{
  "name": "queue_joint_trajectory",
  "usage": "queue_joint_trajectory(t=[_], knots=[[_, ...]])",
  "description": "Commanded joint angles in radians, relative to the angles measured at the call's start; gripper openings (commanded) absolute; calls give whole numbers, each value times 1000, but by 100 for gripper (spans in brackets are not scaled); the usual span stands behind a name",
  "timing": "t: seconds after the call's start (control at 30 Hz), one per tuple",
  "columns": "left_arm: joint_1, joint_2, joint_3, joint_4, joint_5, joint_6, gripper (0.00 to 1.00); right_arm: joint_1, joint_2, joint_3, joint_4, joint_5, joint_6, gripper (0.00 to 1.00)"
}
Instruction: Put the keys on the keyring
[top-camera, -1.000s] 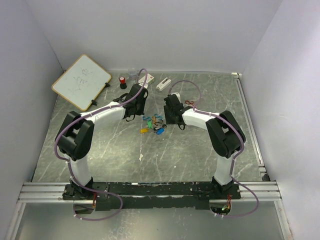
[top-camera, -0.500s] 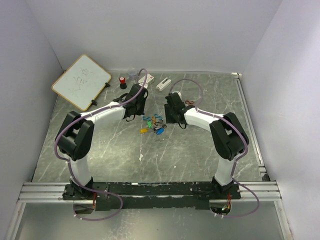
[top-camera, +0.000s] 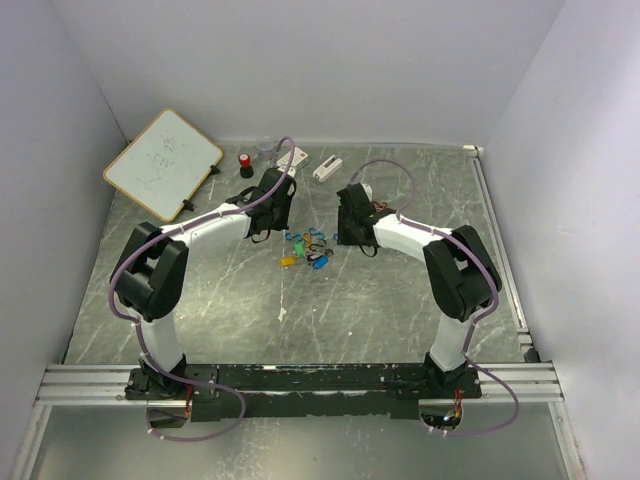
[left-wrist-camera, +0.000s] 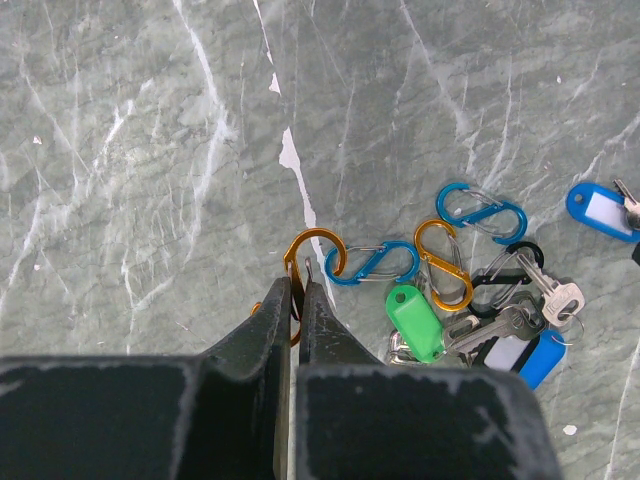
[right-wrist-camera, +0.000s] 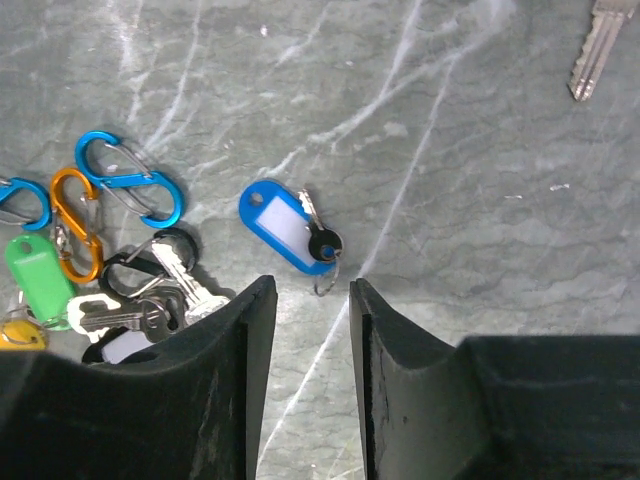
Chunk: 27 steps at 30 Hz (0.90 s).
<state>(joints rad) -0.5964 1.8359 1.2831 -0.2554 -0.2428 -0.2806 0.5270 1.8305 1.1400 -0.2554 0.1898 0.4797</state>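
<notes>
The keys (top-camera: 308, 248) lie in a small heap on the table between my two grippers. In the left wrist view my left gripper (left-wrist-camera: 297, 284) is shut on an orange carabiner keyring (left-wrist-camera: 318, 243). That clip links to a blue clip (left-wrist-camera: 375, 263), a second orange one (left-wrist-camera: 445, 265) and further blue and black ones. A green tag (left-wrist-camera: 413, 322) and metal keys (left-wrist-camera: 545, 295) lie beside them. My right gripper (right-wrist-camera: 310, 292) hovers open just short of a blue tag (right-wrist-camera: 280, 222) with a black-headed key (right-wrist-camera: 322, 243) and a small wire ring. Nothing is between its fingers.
A single metal key (right-wrist-camera: 597, 45) lies apart at the upper right of the right wrist view. At the back stand a whiteboard (top-camera: 162, 163), a red-capped black cylinder (top-camera: 245, 163), a clear cup (top-camera: 265, 150) and white blocks (top-camera: 327, 167). A rail (top-camera: 497, 245) edges the right side.
My right gripper has shifted slightly to the right and back, and its jaws have narrowed. The left gripper stays shut on the orange clip, unmoved.
</notes>
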Motion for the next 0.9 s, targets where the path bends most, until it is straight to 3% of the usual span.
queue_joint_trajectory(t=[0.0, 0.87], knots=[[6, -33, 1, 6, 14, 0, 7, -20, -38, -24, -10, -10, 33, 35], [6, -25, 12, -1, 10, 6, 7, -64, -20, -46, 39, -41, 37, 25]])
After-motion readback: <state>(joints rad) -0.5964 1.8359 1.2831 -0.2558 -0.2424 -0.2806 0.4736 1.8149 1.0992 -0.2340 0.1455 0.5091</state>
